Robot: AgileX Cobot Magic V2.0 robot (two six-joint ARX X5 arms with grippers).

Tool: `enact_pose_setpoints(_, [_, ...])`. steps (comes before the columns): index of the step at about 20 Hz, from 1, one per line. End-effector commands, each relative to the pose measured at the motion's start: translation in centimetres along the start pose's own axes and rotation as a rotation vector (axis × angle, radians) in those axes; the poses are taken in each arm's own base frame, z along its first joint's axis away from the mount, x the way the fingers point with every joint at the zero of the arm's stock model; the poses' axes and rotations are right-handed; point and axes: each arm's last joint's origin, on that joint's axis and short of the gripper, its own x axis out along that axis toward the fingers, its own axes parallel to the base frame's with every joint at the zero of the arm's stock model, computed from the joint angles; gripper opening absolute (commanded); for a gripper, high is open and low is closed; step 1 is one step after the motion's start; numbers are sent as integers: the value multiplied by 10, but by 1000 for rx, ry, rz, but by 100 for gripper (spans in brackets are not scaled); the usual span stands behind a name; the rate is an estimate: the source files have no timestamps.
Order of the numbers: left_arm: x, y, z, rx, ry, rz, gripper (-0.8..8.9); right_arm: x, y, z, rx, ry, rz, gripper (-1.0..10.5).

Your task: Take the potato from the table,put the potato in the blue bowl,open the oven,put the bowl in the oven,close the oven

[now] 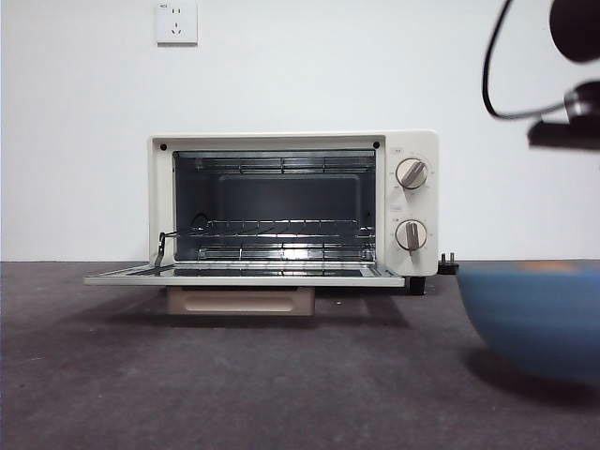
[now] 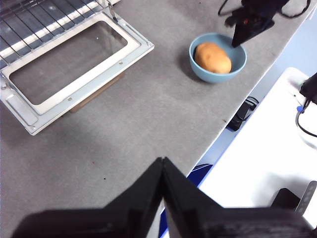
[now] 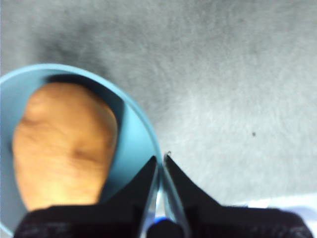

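The right gripper (image 3: 159,163) pinches the rim of the blue bowl (image 3: 136,124), one jaw inside the wall and one outside, pressed nearly together with only the thin blue edge between them. That edge grip is a sensible way to carry a wide bowl too broad to span. Just inside the jaws, the potato (image 3: 64,148) lies in the bowl, filling much of the basin, so the first two steps of the task look complete.

Whether the bowl is already off the table (image 2: 148,114) is hard to judge: in the front view it sits large and blurred at the near right, a dark shadow beneath it.

The left gripper (image 2: 162,166) hovers well away from the bowl, its jaws pressed together and holding nothing. It appears to be waiting, clear of the path between bowl and oven.

Beyond the right gripper, across a stretch of bare table, the oven (image 1: 292,202) stands with its glass door (image 1: 244,275) dropped flat toward the front, the beige handle (image 1: 241,301) beneath the door's edge. The wire rack (image 1: 272,228) inside is exposed. The door is down so the bowl can be slid straight in; the carry to the rack is likely the step in hand.
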Motion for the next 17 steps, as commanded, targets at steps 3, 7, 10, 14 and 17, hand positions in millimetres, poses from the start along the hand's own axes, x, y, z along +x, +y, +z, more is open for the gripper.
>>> enact_pose_setpoints(3, [0, 0, -1, 1, 0, -4, -6, -37, 35, 13, 0, -96, 89, -15])
enact_pose_setpoints(7, [0, -1, -1, -14, -1, -4, -6, -48, 81, 38, -28, -117, 125, -15])
enact_pose_setpoints(10, [-1, -1, -2, -13, -3, -3, -6, -51, 117, 58, -30, -129, 155, -15])
enact_pose_setpoints(14, [-1, 0, -2, -9, -2, 7, -6, -46, 157, 86, 61, -158, 203, -15])
enact_pose_setpoints(17, [-1, 0, -2, -9, -2, 7, -6, -40, 179, 102, 119, -159, 215, -15])
